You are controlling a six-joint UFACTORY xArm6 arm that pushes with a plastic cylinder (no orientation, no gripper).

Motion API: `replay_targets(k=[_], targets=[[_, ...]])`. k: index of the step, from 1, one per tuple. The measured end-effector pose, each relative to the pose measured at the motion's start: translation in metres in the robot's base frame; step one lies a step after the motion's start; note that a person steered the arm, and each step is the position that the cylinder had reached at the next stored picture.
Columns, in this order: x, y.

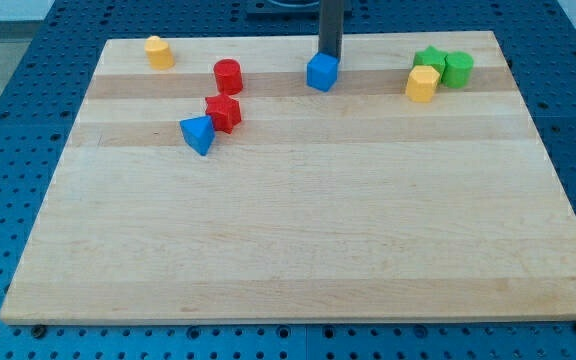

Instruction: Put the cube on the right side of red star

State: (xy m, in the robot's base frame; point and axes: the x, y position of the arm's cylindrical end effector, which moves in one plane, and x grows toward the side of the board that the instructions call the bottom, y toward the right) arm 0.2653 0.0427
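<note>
A blue cube (322,72) sits near the board's top edge, a little right of centre. My tip (329,54) stands just above the cube at the view's top, touching or almost touching its far side. The red star (223,112) lies to the left, below a red cylinder (228,76). A blue triangular block (198,134) touches the star's lower left. The cube is well to the right of and above the star.
A yellow block (159,51) sits at the top left. At the top right a yellow block (422,83) touches a green star (429,62) and a green cylinder (458,69). The wooden board (298,230) lies on a blue perforated table.
</note>
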Motion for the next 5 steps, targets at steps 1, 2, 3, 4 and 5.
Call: replay_targets(k=[1, 2, 3, 4, 5], targets=[[0.049, 0.000], [0.095, -0.002], [0.116, -0.024], [0.118, -0.047], [0.124, -0.063]])
